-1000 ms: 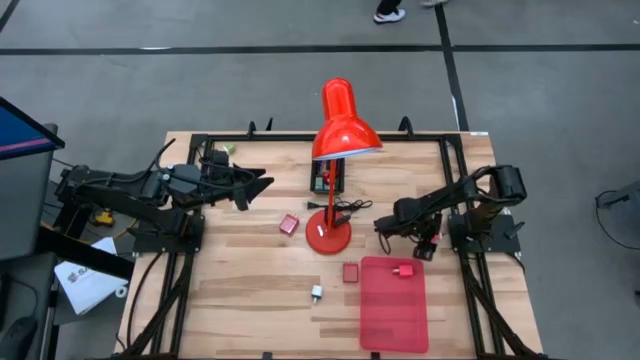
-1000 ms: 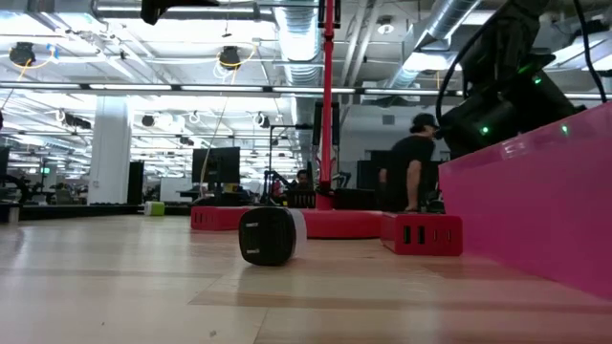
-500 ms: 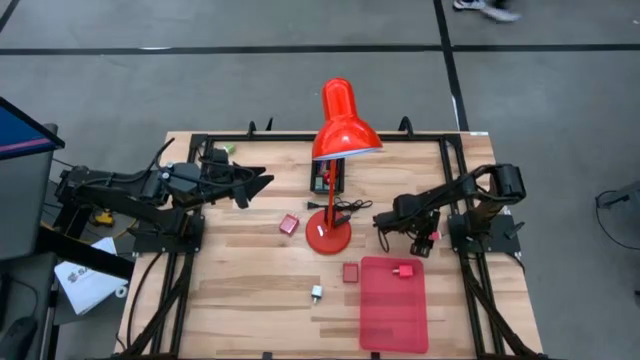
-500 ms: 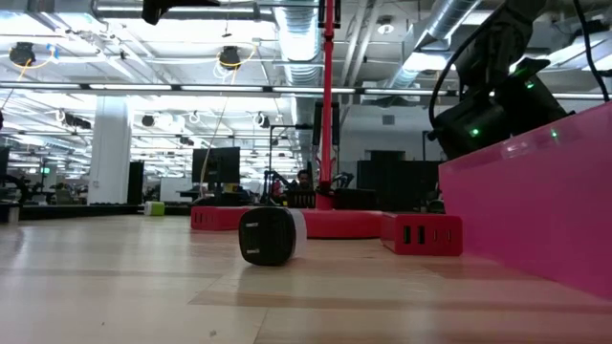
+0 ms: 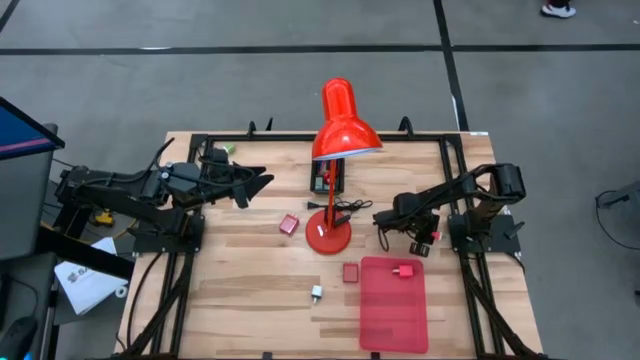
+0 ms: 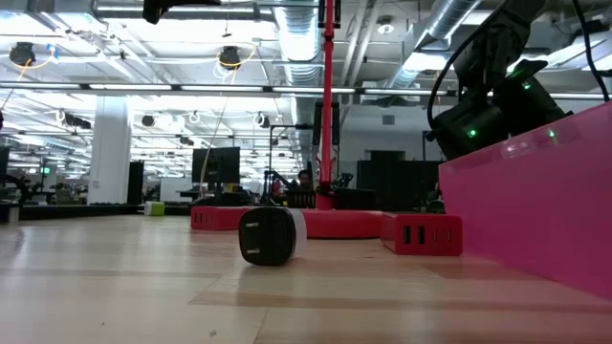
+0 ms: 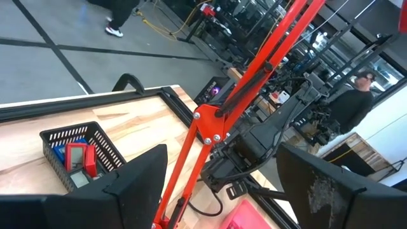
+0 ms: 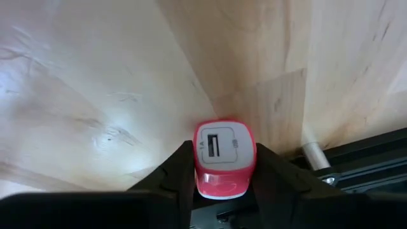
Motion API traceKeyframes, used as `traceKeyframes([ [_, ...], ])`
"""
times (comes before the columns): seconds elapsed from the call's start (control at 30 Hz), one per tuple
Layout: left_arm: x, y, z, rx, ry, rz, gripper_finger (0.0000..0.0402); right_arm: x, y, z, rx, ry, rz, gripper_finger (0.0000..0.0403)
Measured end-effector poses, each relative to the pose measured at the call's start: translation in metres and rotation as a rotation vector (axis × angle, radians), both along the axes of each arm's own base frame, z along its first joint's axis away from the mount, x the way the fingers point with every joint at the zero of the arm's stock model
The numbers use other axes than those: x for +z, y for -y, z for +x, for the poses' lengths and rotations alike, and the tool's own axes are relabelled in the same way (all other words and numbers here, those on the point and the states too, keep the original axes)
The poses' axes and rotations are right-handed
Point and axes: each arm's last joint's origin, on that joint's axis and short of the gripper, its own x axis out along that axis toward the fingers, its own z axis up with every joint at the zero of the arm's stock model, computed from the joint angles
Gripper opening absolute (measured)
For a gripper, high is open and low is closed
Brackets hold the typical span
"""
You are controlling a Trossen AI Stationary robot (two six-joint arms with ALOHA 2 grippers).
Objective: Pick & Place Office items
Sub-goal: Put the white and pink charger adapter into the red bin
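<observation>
My right gripper (image 8: 224,166) is shut on a red block with a white face and a slot (image 8: 224,156), low over the table near its right edge (image 5: 424,241). A pink block (image 5: 289,224), a red block (image 5: 351,272) and a small black-and-white piece (image 5: 316,292) lie flat on the wood. Another pink piece (image 5: 403,270) lies in the red tray (image 5: 393,320). My left gripper (image 5: 258,184) hangs open and high over the far left part of the table, holding nothing. My right gripper pinches the red block by its two opposite sides (image 8: 196,166) between its two fingers (image 8: 270,170). The fingers slant down from the table's right side. The white slotted face (image 8: 216,145) points back at the wrist. Whether the block's far end rests on the wood cannot be seen.
The tall red desk lamp (image 5: 340,125) stands mid-table on its round base (image 5: 328,237), with a black mesh basket (image 7: 79,156) behind it. The tray's tall wall (image 6: 526,210) fills the low view's right side. A black frame rail (image 8: 356,159) runs along the table's right edge.
In the high view my right gripper's fingers have drawn together on the red block, and the arm has swung slightly toward the table's far edge without rising. A person in the room behind has walked out of the low view.
</observation>
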Motion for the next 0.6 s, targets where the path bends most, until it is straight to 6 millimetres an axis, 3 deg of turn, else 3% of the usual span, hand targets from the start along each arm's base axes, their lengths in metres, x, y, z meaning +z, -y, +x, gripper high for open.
traceKeyframes([
  [0.13,0.0,0.0,0.0,0.0,0.003,0.0,0.0285,0.006,0.001,0.003,-0.016,0.051,-0.013,0.0115],
  [0.23,0.0,0.0,0.0,0.0,0.003,0.0,0.0285,0.024,0.005,0.01,-0.073,0.148,-0.042,0.0115],
  [0.4,0.0,0.0,0.0,0.0,0.003,0.0,0.0285,0.074,0.017,0.012,-0.247,0.386,-0.121,0.0115],
  [0.6,0.0,0.0,0.0,-0.009,0.0,0.003,0.0285,0.143,0.016,-0.005,-0.581,0.82,-0.086,0.0115],
])
